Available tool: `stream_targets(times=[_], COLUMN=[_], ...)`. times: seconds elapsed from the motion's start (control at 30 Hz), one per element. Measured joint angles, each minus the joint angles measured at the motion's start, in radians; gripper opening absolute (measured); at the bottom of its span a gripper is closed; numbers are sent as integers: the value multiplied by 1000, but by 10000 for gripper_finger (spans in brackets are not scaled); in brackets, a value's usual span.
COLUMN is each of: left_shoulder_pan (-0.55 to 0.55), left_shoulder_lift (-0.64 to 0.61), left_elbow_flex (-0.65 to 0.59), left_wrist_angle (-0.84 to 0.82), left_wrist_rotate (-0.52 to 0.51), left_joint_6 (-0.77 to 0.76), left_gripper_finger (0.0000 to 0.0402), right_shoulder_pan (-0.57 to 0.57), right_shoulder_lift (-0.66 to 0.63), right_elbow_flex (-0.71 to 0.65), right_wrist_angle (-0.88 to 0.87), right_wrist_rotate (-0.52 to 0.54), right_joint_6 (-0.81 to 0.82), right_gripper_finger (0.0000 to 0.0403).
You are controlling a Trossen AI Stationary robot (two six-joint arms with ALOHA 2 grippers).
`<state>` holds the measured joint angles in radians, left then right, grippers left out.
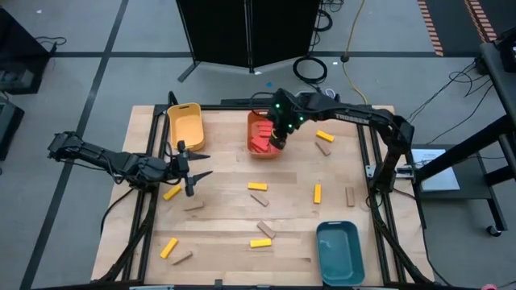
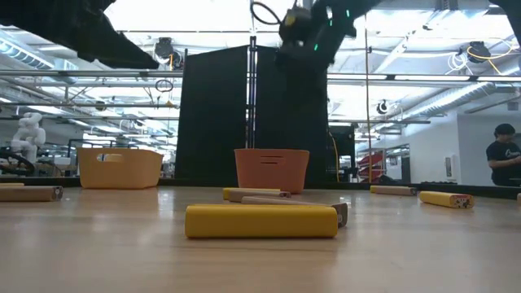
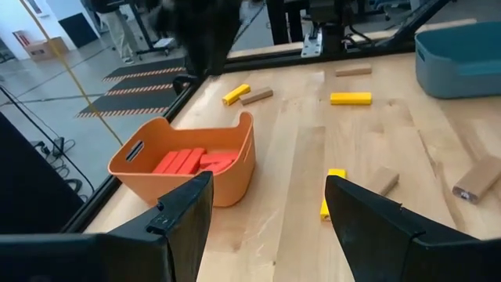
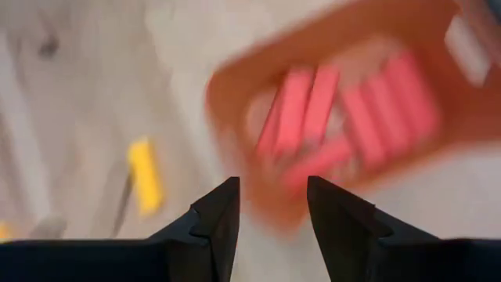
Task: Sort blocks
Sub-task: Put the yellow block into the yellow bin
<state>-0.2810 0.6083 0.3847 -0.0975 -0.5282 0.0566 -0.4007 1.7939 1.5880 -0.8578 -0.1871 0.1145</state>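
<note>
Red blocks (image 1: 260, 137) lie inside the orange bin (image 1: 251, 119). Yellow blocks (image 1: 257, 186) and tan blocks (image 1: 350, 196) are scattered flat on the wooden table. My right gripper (image 1: 278, 145) hangs over the orange bin's right part, open and empty; its wrist view shows the gripper (image 4: 272, 182) above the red blocks (image 4: 352, 110). My left gripper (image 1: 208, 163) hovers at the table's left, below the yellow bin (image 1: 184, 125), open and empty. In the left wrist view the gripper (image 3: 268, 180) faces the orange bin (image 3: 235, 176) and a yellow block (image 3: 333, 188).
A teal bin (image 1: 339, 250) stands at the near right. More yellow blocks (image 1: 168, 247) and tan blocks (image 1: 181, 258) lie near the left front edge. In the low view a yellow block (image 2: 260, 221) lies closest. A person (image 2: 505, 163) stands beyond the table.
</note>
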Motion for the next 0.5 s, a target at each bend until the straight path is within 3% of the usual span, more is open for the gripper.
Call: stream_targets(times=[0.13, 0.3, 0.5], left_shoulder_pan=[0, 0, 0], left_shoulder_lift=[0, 0, 0], left_elbow_flex=[0, 0, 0], left_wrist_angle=[-30, -72, -107], left_wrist_rotate=[0, 0, 1], left_joint_6=[-18, -21, -25], left_gripper_finger=[244, 244, 244], right_shoulder_pan=[88, 250, 449], right_shoulder_lift=[-2, -2, -12], right_elbow_flex=[118, 141, 70], right_wrist_angle=[-336, -660, -685], right_wrist_rotate=[-4, 5, 29], right_joint_6=[111, 256, 480], right_gripper_finger=[143, 143, 143])
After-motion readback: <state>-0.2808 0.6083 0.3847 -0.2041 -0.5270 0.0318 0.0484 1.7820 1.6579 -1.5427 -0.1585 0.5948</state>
